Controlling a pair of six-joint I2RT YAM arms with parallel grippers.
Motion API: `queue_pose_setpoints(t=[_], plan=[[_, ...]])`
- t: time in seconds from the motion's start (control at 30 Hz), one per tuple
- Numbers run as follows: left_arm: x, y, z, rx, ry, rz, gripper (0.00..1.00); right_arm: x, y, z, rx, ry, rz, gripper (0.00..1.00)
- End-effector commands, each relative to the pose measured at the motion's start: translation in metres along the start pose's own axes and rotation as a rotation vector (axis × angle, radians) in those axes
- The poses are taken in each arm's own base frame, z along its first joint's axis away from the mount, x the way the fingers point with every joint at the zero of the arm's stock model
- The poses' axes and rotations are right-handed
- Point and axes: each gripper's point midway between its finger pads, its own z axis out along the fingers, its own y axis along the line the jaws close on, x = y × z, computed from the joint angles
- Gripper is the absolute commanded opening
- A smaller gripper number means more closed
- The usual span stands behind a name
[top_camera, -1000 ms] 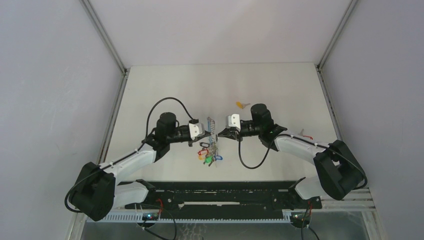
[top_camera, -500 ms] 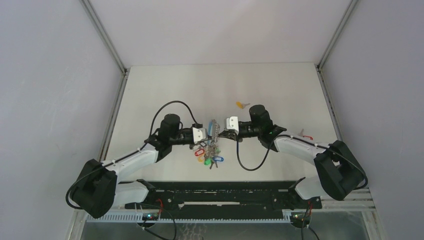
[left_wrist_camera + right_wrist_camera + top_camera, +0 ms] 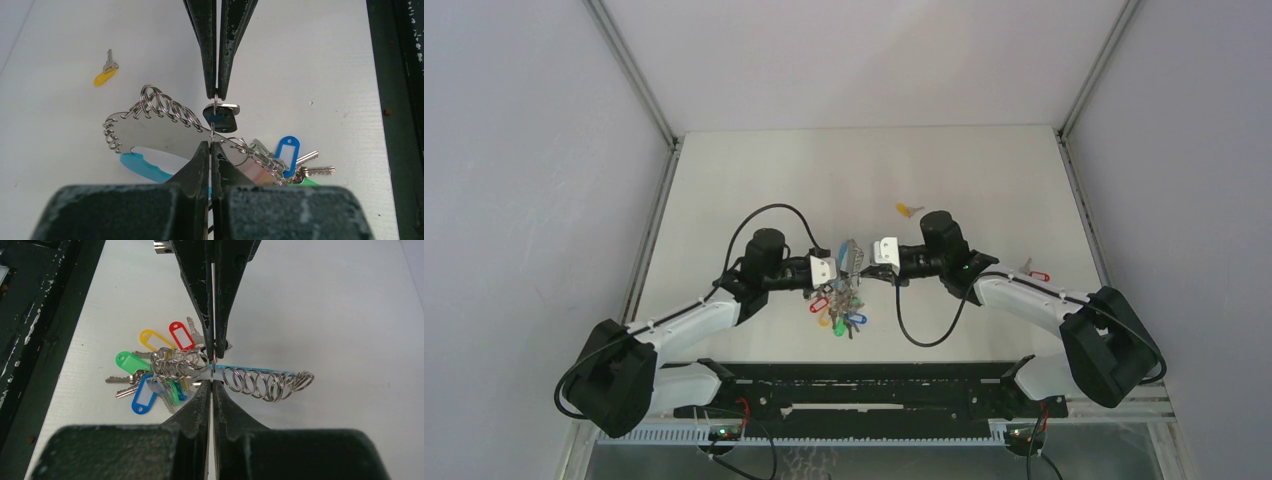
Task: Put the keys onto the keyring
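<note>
Now nearer: left claw point(image 3: 210, 147), right claw point(image 3: 216, 95).

The white counter point(image 3: 754, 180) runs back to a far edge below the rear wall. A yellow-tagged key point(image 3: 909, 210) lies flat and alone, a little right of centre and toward the far edge. A red-tagged key point(image 3: 1034, 272) lies close to the right edge, well apart from the yellow one. Around the centre, toward the near edge, the keyring point(image 3: 842, 308) has its bunch of green, yellow, red and blue tags hanging below the claws. Whether its ringed metal end touches the counter cannot be told.
</note>
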Motion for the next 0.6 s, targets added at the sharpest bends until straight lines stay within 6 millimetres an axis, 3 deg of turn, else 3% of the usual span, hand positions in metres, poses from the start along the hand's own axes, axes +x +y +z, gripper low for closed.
queue_pose_setpoints(t=[0.0, 0.57], plan=[[-0.0212, 0.0081, -0.0003, -0.015, -0.056, 0.065, 0.00, -0.0246, -0.0131, -0.0019, 0.033, -0.034, -0.078, 0.00], [-0.0217, 0.0064, 0.0012, -0.001, -0.060, 0.055, 0.00, -0.0212, -0.0129, 0.0019, 0.033, -0.013, -0.079, 0.00]])
